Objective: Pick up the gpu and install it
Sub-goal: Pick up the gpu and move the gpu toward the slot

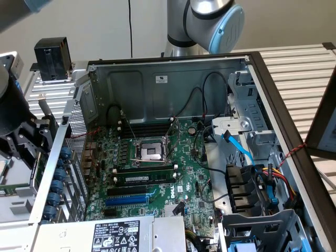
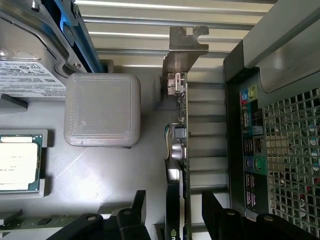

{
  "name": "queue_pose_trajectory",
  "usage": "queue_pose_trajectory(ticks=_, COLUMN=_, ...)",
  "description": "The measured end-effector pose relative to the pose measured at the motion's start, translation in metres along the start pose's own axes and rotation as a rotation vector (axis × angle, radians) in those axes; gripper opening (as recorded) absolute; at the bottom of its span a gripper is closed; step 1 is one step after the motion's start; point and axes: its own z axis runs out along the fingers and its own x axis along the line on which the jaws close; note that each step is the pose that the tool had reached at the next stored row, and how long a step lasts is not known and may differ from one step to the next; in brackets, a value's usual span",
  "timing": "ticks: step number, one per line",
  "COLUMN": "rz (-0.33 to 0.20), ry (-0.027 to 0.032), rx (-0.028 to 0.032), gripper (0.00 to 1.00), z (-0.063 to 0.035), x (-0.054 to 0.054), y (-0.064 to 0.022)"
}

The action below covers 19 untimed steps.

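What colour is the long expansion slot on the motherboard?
Blue. The expansion slot shows best in the exterior view, on the green motherboard.

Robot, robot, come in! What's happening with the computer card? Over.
Gripper open, lined up over the gpu, not gripping. Card stands on edge outside the case, silver bracket showing. Grey block beside it, apart. Over.

Bright, even light. Glare streaks the slatted table (image 2: 130,20) in the wrist view; soft shadow beside the gpu (image 2: 179,135); computer case (image 1: 142,94) interior dimmer.
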Motion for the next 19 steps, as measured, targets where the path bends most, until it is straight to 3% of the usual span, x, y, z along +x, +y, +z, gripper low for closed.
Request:
queue_pose_trajectory(ticks=4, rz=0.0, ry=0.0, rx=0.0, gripper=0.55, z=0.0, x=0.0, y=0.0)
queue_pose_trajectory(ticks=5, rz=0.0, ry=0.0, rx=0.0, gripper=0.48, z=0.0, x=0.0, y=0.0)
queue_pose_trajectory(ticks=7, rz=0.004, ry=-0.0007, rx=0.0004, gripper=0.48, z=0.0, x=0.0, y=0.0)
queue_pose_trajectory(ticks=8, rz=0.007, ry=-0.0011, rx=0.0007, gripper=0.41, z=0.0001, x=0.0, y=0.0)
queue_pose_trajectory(ticks=19, rz=0.025, ry=-0.0037, rx=0.0029, gripper=0.41, z=0.0, x=0.0, y=0.0)
